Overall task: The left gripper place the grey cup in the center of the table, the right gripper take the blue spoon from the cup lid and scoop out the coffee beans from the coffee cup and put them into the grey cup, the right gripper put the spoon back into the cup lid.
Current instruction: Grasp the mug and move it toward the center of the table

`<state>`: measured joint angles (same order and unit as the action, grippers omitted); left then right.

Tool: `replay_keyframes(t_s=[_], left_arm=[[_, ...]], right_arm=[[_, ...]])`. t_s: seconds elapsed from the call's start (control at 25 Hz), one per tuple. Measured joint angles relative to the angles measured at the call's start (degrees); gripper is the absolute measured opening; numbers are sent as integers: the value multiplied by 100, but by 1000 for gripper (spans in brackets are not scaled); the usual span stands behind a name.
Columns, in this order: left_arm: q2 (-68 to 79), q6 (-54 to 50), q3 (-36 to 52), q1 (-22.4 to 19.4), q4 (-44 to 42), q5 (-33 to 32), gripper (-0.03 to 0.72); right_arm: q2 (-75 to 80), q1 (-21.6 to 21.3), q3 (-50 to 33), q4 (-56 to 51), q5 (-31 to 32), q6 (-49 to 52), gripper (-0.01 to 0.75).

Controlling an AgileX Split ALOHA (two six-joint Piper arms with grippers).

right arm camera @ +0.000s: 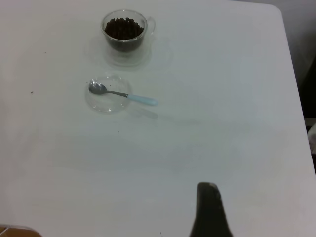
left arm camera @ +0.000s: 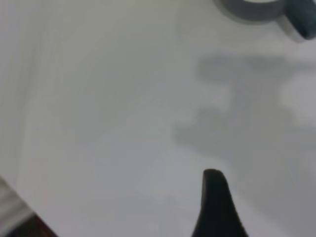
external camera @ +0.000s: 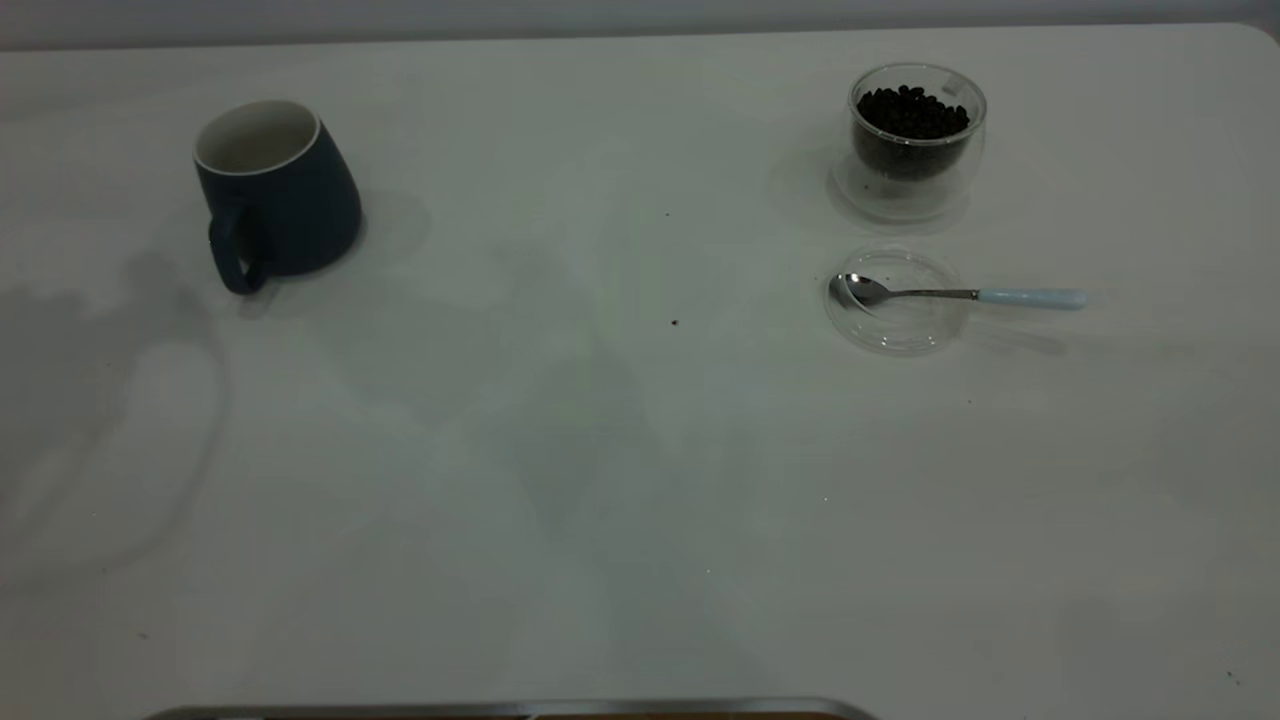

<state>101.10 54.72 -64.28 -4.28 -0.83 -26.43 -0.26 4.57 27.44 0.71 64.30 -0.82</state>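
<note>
Reaching for the grey cup (external camera: 277, 195) far ahead, the left tool (left arm camera: 215, 207) should take its handle squarely; whether the tool is spread, I cannot tell.

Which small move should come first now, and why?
Probably the left hand should reach toward the grey cup. The cup stands upright at the table's left side, not in the center, and the blue spoon lies in the cup lid.

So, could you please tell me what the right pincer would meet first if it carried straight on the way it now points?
Probably bare table first. Farther along, somewhat off that line, lie the cup lid with the blue spoon, then the coffee cup. Depth is unclear.
</note>
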Motion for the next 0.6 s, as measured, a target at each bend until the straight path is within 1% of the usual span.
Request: replay_keyframes(t_s=[0.2,0.36,0.44,0.6], left_arm=[[813,929,-77,32,-5,680,567],[1353,1558,-83,171,-5,1018,567],[1591,1740,-83,208,-5,1231,567],[1984,1865,-88,252,-5,1903,567]], right_arm=[[0,0,0,0,0,6,565],[0,0,0,0,0,6,565],[0,0,0,0,0,6,565],[0,0,0,0,0,-1,565]])
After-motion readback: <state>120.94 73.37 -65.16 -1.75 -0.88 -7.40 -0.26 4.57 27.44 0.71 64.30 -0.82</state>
